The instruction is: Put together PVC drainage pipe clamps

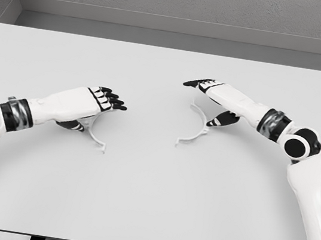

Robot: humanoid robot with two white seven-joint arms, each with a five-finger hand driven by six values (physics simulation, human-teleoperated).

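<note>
On the surface (148,203) the two clamp halves lie well apart (nothing joined yet), the left hand (93,107) relaxed over the left half (98,141), the right hand (212,100) open above the right half (194,134).

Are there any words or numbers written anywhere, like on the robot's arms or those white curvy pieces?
None: no words, numbers, labels or signs can be read anywhere.
The two white curved plastic clamp halves, one under the left hand at and one under the right hand at, are plain.
The white arms and the pale grey table carry no writing either.
</note>
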